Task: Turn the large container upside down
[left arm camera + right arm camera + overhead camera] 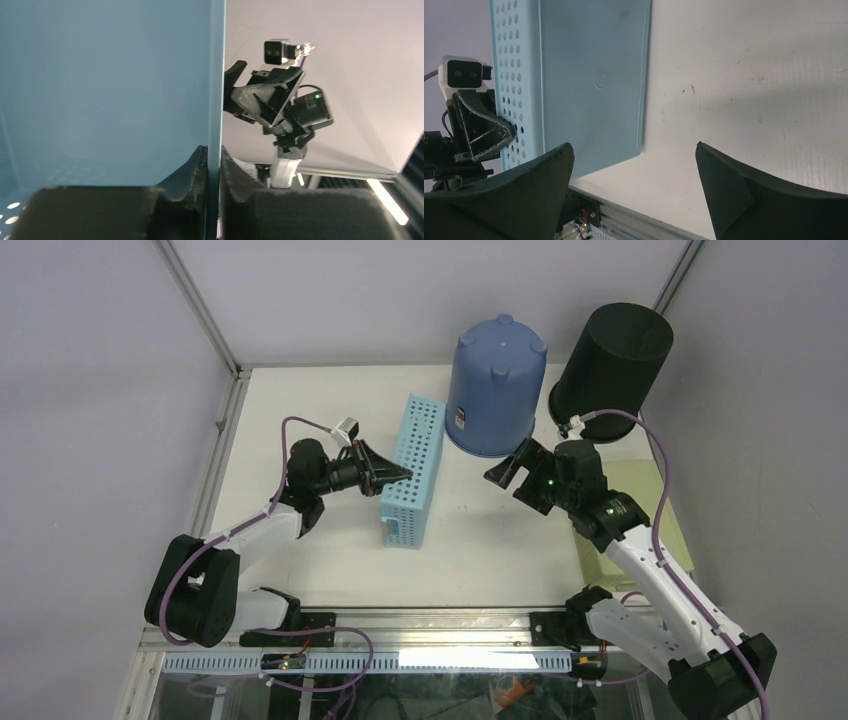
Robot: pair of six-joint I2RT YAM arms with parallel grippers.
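At the middle of the desk (pixel 480 540), the left claw (pixel 395 475) is clenching on the basket (pixel 415 465), pinching the rim of its uppermost long wall. In the left wrist view the left claw (pixel 214 155) is squeezing the thin blue wall between both fingers (pixel 192 167), with the basket (pixel 110 90) filling the left half of the view.

The right claw (pixel 512 466) is hanging released, its jaws standing wide apart, just to the right of the basket and touching nothing. In its own view the right claw (pixel 633 146) is facing the basket (pixel 589 80) across bare desk.

Counting: two claws, one pale-blue perforated basket, one blue bucket (pixel 495 390) and one black bin (pixel 610 360). Both of these are sitting mouth-down at the far edge of the desk, side by side.

The basket is standing tipped on one long side. Its flat base is facing right, towards the right arm, and its open mouth is facing left, towards the left arm. Its long axis is running from the near side to the far side of the desk, leaning slightly rightwards at the far end. Whether its lower wall is pressing on the desk or hovering just off it, I cannot tell.
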